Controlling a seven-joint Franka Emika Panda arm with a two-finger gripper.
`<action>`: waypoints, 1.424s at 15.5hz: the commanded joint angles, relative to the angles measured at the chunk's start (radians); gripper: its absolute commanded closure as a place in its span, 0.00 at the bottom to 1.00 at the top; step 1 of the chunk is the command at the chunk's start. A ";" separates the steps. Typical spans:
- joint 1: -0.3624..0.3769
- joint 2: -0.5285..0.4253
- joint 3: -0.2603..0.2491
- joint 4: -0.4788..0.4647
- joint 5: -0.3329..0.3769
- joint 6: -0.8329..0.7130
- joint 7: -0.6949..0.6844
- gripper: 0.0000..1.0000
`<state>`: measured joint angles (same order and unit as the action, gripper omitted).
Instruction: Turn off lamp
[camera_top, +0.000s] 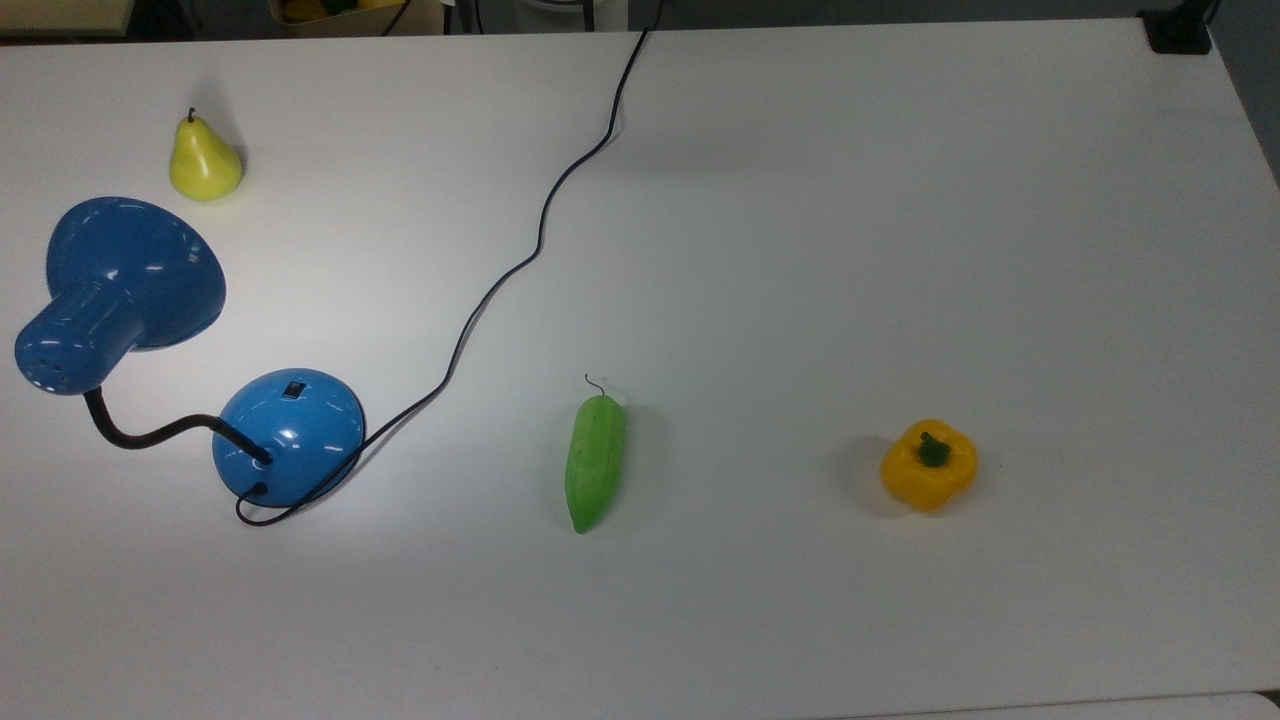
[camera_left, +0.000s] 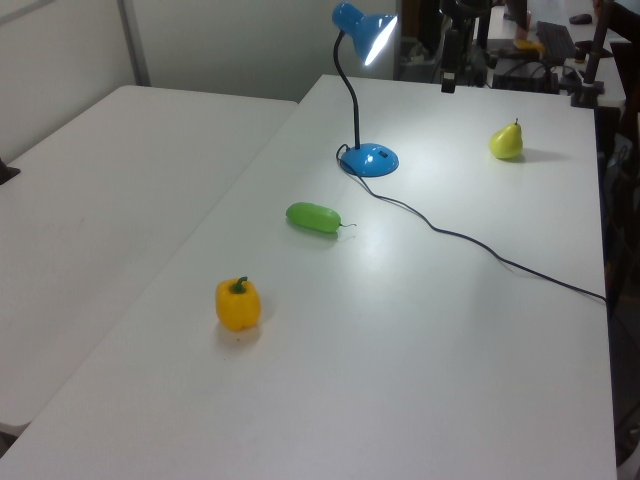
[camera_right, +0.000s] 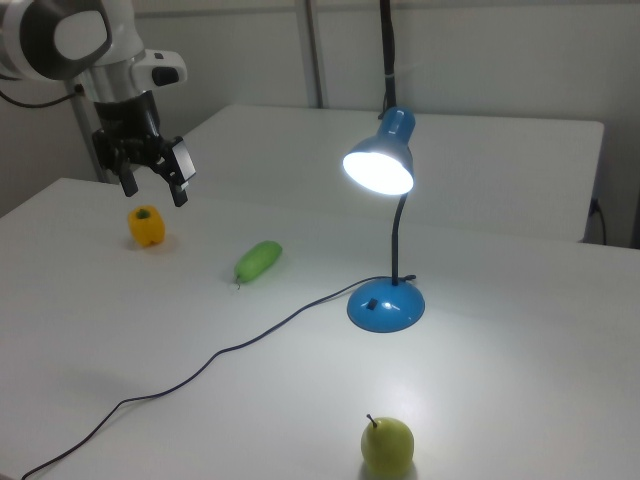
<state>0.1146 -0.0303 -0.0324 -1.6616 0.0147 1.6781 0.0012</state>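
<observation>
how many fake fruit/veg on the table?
3. In the top view: pear beyond the lamp shade; green cucumber-like piece right of the lamp's base; yellow pepper farther right.

Robotics lab, by the look of it. Plain white desk (camera_top: 800, 200) with a second one pushed alongside, bare white walls behind. A Franka arm hangs its end effector (camera_right: 153, 172) over the surface. Test props are plastic produce (pear (camera_right: 387, 444), pepper (camera_right: 147, 226)). Cluttered electronics bench (camera_left: 530, 60) at the far end.
</observation>
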 joint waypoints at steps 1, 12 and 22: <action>0.016 -0.023 -0.020 -0.021 -0.018 0.025 -0.010 0.00; 0.023 -0.020 -0.021 -0.021 -0.016 0.026 -0.017 0.00; 0.020 -0.019 -0.021 -0.021 -0.001 0.035 -0.026 0.79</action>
<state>0.1196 -0.0322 -0.0369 -1.6611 0.0147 1.6800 0.0009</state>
